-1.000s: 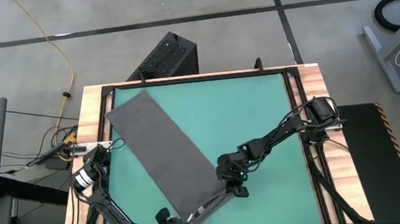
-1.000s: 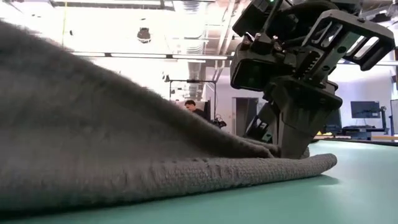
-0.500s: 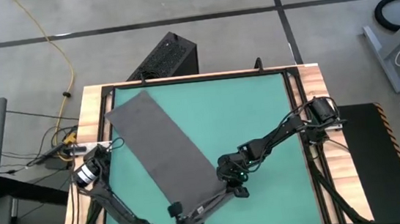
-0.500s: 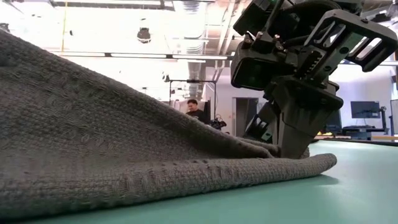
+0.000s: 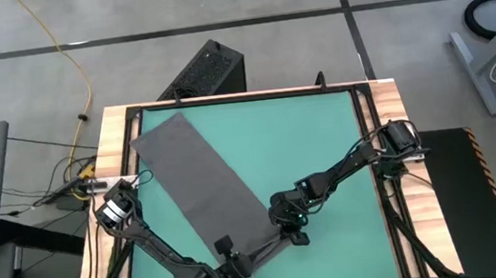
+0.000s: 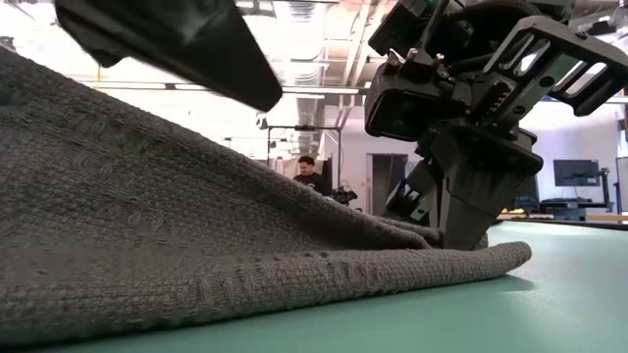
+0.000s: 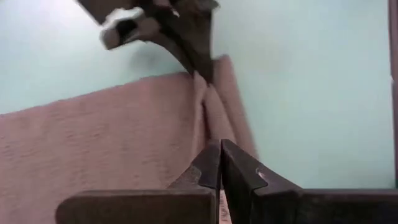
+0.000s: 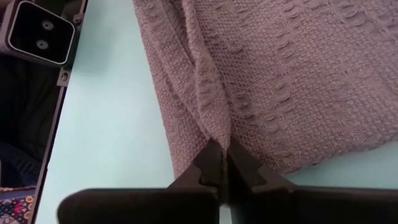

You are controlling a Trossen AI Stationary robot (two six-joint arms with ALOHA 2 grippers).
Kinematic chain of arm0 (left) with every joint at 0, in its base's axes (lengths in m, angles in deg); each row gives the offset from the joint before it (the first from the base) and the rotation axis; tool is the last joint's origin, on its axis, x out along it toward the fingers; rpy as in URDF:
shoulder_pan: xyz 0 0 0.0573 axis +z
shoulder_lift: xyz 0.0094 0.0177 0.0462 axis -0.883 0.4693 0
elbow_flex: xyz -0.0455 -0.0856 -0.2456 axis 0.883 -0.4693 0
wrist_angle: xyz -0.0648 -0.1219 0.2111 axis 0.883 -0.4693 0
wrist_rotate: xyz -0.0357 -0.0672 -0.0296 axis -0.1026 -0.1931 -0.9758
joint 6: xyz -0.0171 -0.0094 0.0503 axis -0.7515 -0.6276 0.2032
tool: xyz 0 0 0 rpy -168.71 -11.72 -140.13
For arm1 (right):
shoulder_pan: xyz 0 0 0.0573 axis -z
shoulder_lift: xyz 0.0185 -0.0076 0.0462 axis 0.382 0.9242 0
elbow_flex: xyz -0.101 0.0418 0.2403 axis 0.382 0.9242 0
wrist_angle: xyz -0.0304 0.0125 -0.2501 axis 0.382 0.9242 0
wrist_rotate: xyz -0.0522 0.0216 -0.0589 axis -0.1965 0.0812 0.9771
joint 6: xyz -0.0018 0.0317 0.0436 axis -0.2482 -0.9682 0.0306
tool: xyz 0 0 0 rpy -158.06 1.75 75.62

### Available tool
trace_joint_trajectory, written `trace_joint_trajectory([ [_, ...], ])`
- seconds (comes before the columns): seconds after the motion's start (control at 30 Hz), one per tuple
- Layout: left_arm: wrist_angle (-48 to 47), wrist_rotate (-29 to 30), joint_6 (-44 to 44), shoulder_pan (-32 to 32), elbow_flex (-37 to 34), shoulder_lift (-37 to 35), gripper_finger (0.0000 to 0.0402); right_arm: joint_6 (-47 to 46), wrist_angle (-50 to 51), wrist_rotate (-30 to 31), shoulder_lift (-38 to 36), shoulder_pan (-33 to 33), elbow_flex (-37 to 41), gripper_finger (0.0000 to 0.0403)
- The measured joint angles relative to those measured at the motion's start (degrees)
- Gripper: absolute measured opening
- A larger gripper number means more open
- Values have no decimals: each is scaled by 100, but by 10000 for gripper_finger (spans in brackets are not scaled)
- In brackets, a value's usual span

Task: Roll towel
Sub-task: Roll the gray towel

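Note:
The dark grey towel (image 5: 199,185) lies flat and slantwise on the green mat (image 5: 312,142), running from the far left toward the near middle. Its near end is folded over into a low ridge (image 6: 392,265). My right gripper (image 5: 296,237) is shut on that end's right part (image 8: 224,152). My left gripper (image 5: 242,265) is shut and hangs over the towel's near end (image 7: 219,149), a little left of the right gripper. In the low view the left gripper (image 6: 196,44) is clear above the cloth. My right gripper pinches a bunched ridge of the towel (image 8: 214,127) between its two fingers, at the right part of the folded near end. The fingers slant down from the far right. The cloth stays on the mat, with several layers gathered at the fingertips (image 6: 461,235).
A wooden frame (image 5: 111,143) borders the mat. A black box (image 5: 205,70) and a yellow cable (image 5: 77,73) lie on the floor beyond the far edge. A small camera (image 8: 37,31) sits at the mat's edge. A person (image 6: 306,169) is far back in the room.
My left gripper has gone along the near edge toward the table's right, closer to my right gripper, rolling as it went, and now shows above the towel in the low view. The towel's raised near-left part has sunk a little. My right gripper has kept still.

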Motion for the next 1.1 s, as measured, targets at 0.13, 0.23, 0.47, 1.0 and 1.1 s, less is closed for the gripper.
trace_joint_trajectory([
  [0.13, 519, 74, 691, -53, 3, 0, 0, 10, -4, 2, 2, 4, 1, 42],
  [0.23, 533, -270, 769, -40, 1, 0, 0, 10, -16, 8, 4, -7, 4, 53],
  [0.47, 1765, -625, 1318, -30, -532, 0, 0, -20, -52, 4, 4, -7, 6, 69],
  [1.0, 1430, -620, 1050, 80, -856, 7, 0, 291, 997, -142, 28, 6, -734, 143],
  [1.1, 1302, -593, 924, 75, -856, 7, 0, 482, 1595, -146, 28, 12, -1022, 160],
])
